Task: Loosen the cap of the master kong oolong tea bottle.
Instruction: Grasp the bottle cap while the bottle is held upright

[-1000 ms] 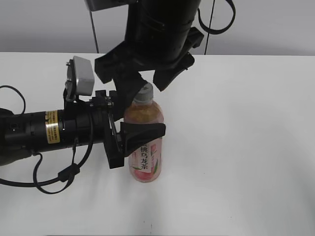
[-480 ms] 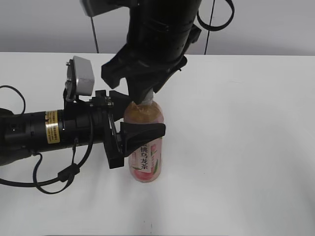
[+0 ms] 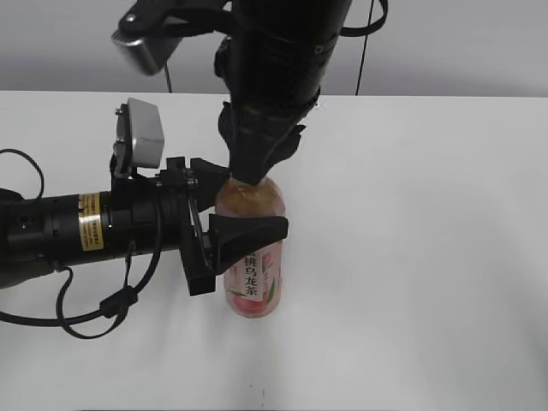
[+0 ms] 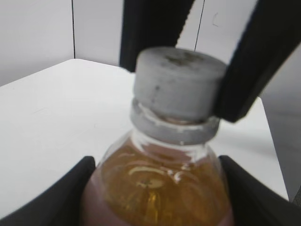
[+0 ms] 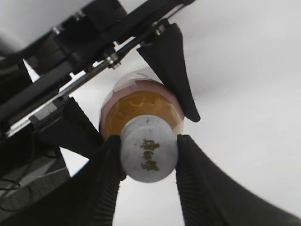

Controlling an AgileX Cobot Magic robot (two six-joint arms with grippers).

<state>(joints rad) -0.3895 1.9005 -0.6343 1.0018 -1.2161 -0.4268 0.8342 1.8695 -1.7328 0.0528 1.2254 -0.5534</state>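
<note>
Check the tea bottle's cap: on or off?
On. The cap sits on the bottle neck above its ring, right gripper fingers against both sides. Whether it is loosened, cannot tell.

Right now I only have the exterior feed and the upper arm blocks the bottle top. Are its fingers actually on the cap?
Observer: Yes. In the right wrist view the right gripper has a finger against each side of the cap.
Operator: Is the bottle held lower down?
Observer: In the left wrist view the left gripper has dark fingers against both sides of the bottle, below the neck ring.
Operator: Anything printed on the cap?
Observer: Dark printed characters on its top, seen from the right wrist camera.
</note>
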